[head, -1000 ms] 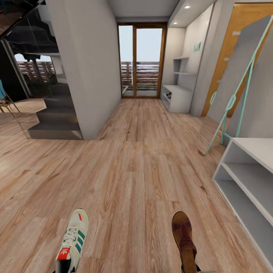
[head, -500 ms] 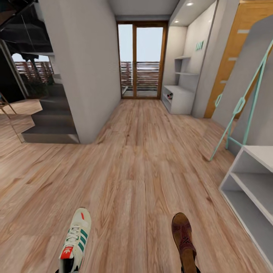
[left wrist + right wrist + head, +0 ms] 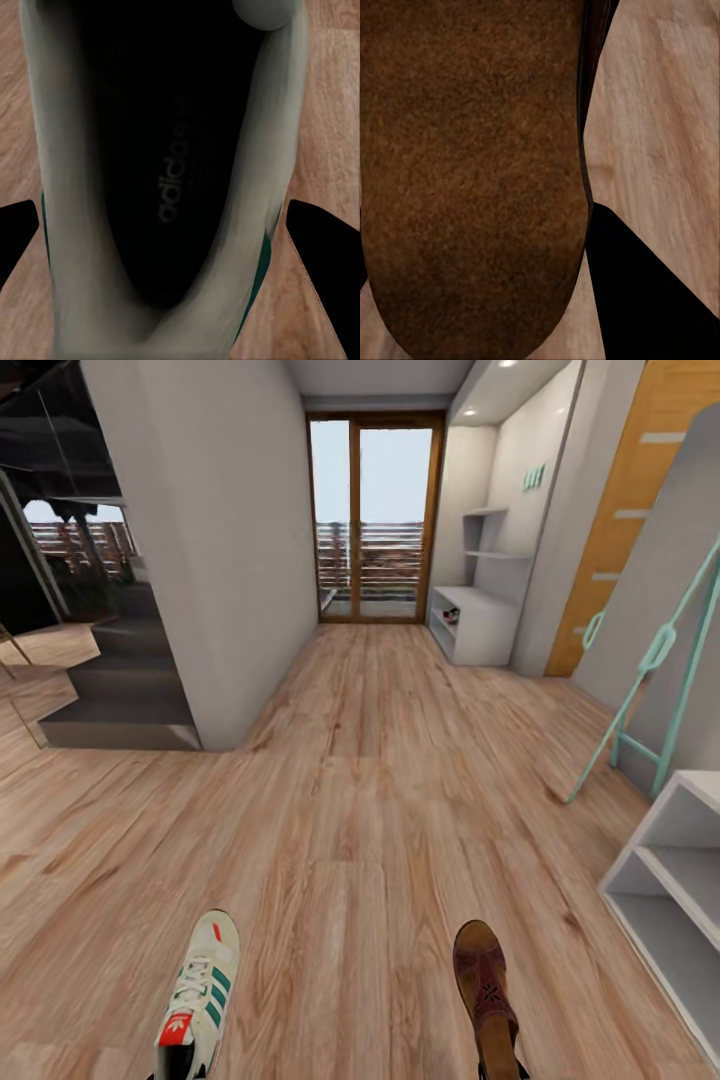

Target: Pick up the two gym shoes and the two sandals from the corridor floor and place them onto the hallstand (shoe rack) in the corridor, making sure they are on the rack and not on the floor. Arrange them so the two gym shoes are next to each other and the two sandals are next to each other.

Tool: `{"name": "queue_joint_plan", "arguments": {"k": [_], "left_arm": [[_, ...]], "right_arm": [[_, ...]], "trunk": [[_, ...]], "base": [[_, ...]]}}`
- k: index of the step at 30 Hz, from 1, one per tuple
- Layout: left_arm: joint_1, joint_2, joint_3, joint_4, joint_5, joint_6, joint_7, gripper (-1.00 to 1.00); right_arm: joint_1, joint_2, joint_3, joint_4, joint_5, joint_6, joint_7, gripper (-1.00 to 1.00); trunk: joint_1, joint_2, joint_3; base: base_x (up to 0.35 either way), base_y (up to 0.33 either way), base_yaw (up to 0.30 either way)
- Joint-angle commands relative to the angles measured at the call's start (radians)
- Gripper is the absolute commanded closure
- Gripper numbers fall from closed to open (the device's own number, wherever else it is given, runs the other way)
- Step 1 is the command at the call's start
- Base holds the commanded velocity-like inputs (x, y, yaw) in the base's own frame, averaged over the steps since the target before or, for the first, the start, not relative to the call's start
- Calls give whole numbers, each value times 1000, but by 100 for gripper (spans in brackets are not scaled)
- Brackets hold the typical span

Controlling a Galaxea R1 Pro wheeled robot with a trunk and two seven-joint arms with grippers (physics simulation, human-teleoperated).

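Note:
A cream-white gym shoe [image 3: 198, 1000] with green stripes juts forward at the bottom left of the head view, above the corridor floor [image 3: 350, 810]. The left wrist view looks into its dark opening [image 3: 165, 172]; my left gripper [image 3: 169, 229] is shut on it, with black fingers [image 3: 322, 247] at both sides. A brown sandal [image 3: 485, 990] juts forward at the bottom right. Its brown footbed [image 3: 472, 165] fills the right wrist view, with my right gripper [image 3: 480, 255] shut on it. The pale grey hallstand [image 3: 475, 622] stands far down the corridor on the right, with something small on its lower shelf.
A pale grey open-shelf unit [image 3: 670, 880] stands close on the right, behind it a grey panel on a teal frame [image 3: 655, 660]. A wall corner [image 3: 215, 610] and dark stairs [image 3: 115, 705] are on the left. Glass doors [image 3: 375, 510] close the far end.
The whole head view has shifted: the near shelf unit slid toward the right edge and the far hallstand looks slightly larger. The held shoe and sandal keep their places in the view.

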Motion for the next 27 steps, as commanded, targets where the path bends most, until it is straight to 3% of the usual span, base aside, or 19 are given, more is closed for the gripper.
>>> {"name": "queue_joint_plan", "arguments": {"k": [1, 27], "left_arm": [[-1, 0, 1, 1, 5, -2, -4, 100], [2, 0, 0, 0, 5, -4, -4, 100]], "right_arm": [[0, 1, -5, 0, 7, -2, -1, 100], [0, 1, -3, 0, 8, -2, -1, 100]], "trunk": [[0, 0, -1], [0, 0, -1]], "base": [[338, 0, 0], [338, 0, 0]]}}
